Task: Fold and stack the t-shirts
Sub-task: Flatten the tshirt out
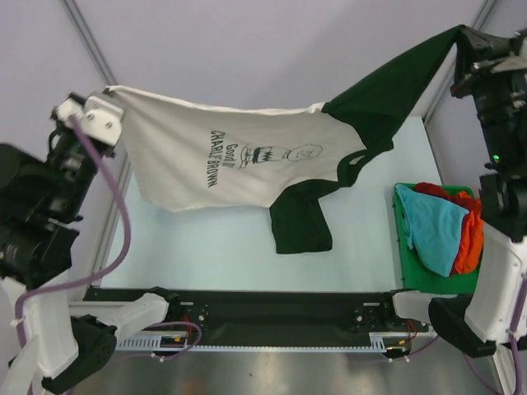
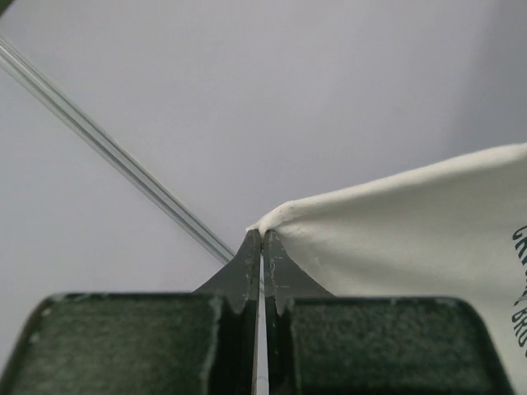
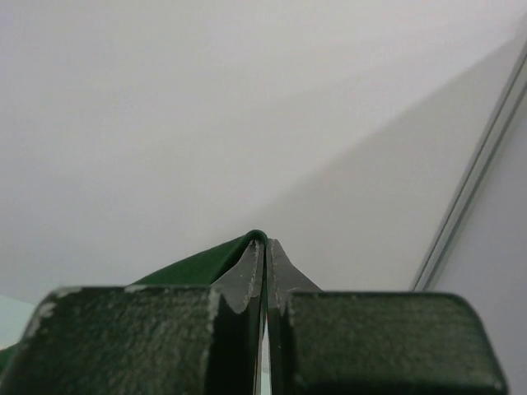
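Where the counter [image 1: 206, 247] reaches four o'clock, a green bin [image 1: 428, 282] holds a teal cloth [image 1: 432, 226] heaped over an orange cloth [image 1: 471, 234] and a red cloth [image 1: 432, 191]. Both arms are raised high and spread wide. The left claw [image 2: 262, 239], at ten o'clock, is pinched on a corner of the cream-white t-shirt [image 1: 222, 156]. The right claw [image 3: 265, 247], at two o'clock, is clamped on the dark green cloth [image 1: 387, 90]. The fabric hangs stretched between them above the counter. Cream and green are one garment.

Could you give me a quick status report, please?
Left gripper shut on t-shirt cream corner; right gripper shut on its dark green end. Shirt stretched above table, unfolded. Bin of clothes at right, apart.
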Motion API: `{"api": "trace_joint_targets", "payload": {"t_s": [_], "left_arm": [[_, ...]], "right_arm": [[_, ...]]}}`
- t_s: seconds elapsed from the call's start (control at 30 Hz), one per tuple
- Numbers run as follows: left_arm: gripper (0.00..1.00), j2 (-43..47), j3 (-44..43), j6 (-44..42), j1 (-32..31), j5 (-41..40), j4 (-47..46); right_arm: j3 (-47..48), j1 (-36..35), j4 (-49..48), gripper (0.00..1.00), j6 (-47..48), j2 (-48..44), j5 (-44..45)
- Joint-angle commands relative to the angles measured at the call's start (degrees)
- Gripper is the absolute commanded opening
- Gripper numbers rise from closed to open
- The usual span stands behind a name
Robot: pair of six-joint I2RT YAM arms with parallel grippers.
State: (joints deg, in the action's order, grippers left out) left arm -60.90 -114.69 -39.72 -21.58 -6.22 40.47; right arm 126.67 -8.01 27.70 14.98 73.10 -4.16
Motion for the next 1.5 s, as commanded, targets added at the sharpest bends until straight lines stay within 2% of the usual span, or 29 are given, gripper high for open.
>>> {"api": "trace_joint_targets", "payload": {"t_s": [0.0, 0.1, 0.27, 0.4, 0.5, 0.57, 0.67, 0.77, 0.8, 0.83, 1.03, 1.1, 1.27, 1.47], "left_arm": [[0.00, 3.60, -3.68, -1.50, 0.05, 3.93, 0.22], [0.00, 5.08, -8.34, -1.94, 0.05, 5.69, 2.95], [0.01, 6.77, -10.37, -1.67, 2.77, 6.74, -1.08], [0.00, 5.01, -12.22, -3.51, 2.95, 6.40, -3.55], [0.00, 6.06, -5.39, -7.62, 2.95, 3.24, -8.63], [0.00, 7.89, 4.10, -9.40, 2.95, 0.51, -13.80], [0.00, 7.21, 11.76, -9.23, 2.95, -0.81, -13.59], [0.00, 5.63, 18.44, -5.90, 3.04, -3.00, -11.91], [0.00, 4.75, 20.72, -4.67, 3.04, -3.27, -11.99], [0.00, 4.57, 26.05, -3.70, 3.56, -3.27, -13.56], [0.00, -1.21, 42.15, -2.99, 4.88, -0.99, -19.70], [0.00, -4.47, 43.59, -1.94, 5.32, -0.64, -20.78], [0.00, -17.74, 42.36, 0.26, 7.17, -2.13, -25.25], [0.00, -27.50, 36.31, 2.11, 9.72, -5.29, -29.74]], "right_arm": [[4.63, 0.19, 1.38, 0.00, -0.39, -4.37, -0.50], [9.37, 0.27, 2.62, 0.00, 2.76, -5.16, -0.93], [11.84, 0.63, -2.82, 0.00, 4.09, -5.78, 1.18], [15.53, 1.95, -7.47, 0.00, 4.35, -2.53, -0.14], [13.35, 2.12, -11.00, 0.00, 5.84, -0.60, -0.67], [10.80, 2.03, -12.32, 0.00, 6.46, 0.63, -0.85], [4.21, 2.03, -14.78, 0.00, 6.98, 2.04, -1.19], [-7.63, 2.12, -18.11, 0.00, 9.97, 1.70, -3.13], [-11.67, 2.03, -22.13, 0.00, 11.20, 0.82, -4.35], [-19.63, 2.03, -24.25, 0.00, 12.51, 0.64, -4.80], [-34.46, 2.03, -31.39, 0.00, 11.38, 6.43, -6.55], [-38.86, 1.77, -34.81, 0.00, 11.38, 9.33, -7.08], [-36.33, 1.77, -36.84, 0.00, 11.29, 23.47, -6.91], [-21.76, 1.95, -37.90, 0.00, 12.44, 38.22, -4.63]]}}
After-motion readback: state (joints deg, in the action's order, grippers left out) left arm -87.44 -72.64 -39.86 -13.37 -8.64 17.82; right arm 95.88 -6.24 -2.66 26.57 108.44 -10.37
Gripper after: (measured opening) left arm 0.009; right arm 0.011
